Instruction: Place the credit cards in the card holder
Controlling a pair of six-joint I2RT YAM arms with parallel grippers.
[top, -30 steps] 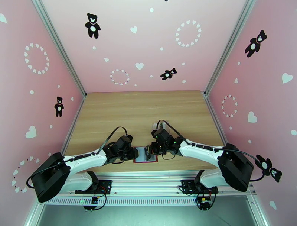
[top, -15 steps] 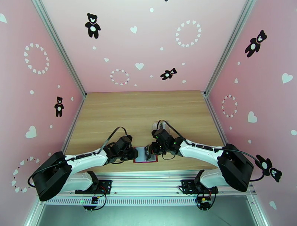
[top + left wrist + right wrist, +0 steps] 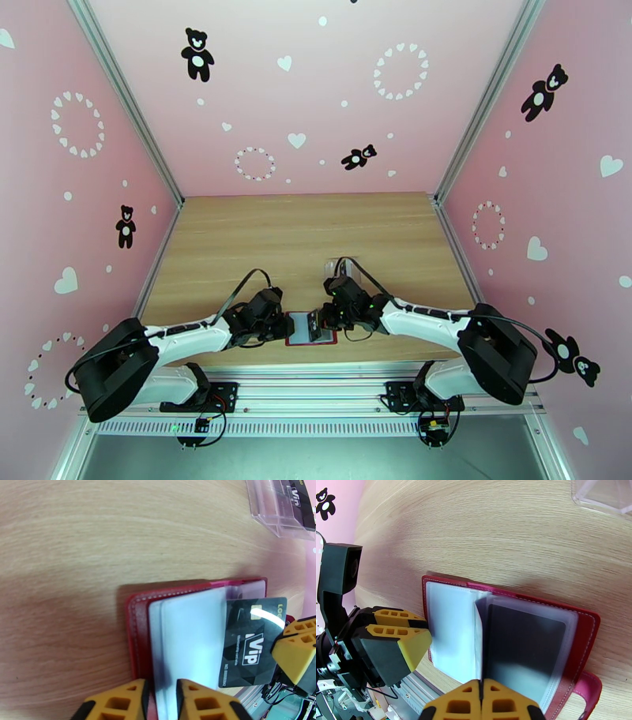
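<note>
The dark-red card holder (image 3: 138, 638) lies open near the table's front edge, grey sleeves (image 3: 189, 638) fanned up. My left gripper (image 3: 162, 701) is partly open at the holder's left edge, a sleeve passing between its fingers. In the right wrist view the left gripper (image 3: 423, 633) sits at that same edge. My right gripper (image 3: 282, 638) is shut on a black VIP credit card (image 3: 249, 642), whose left edge meets the sleeves. From its own camera the right gripper (image 3: 482, 701) pinches a thin edge, and a dark card (image 3: 525, 645) shows through a sleeve. Both meet over the holder (image 3: 308, 339).
A clear plastic tray (image 3: 276, 515) stands on the table beyond the holder, with another black card (image 3: 299, 499) inside it; the tray (image 3: 351, 264) sits just behind the right wrist. Pink walls close in three sides. Bare wood stretches toward the back.
The left arm's elbow has shifted slightly to the right. Both grippers have stayed at the card holder.
</note>
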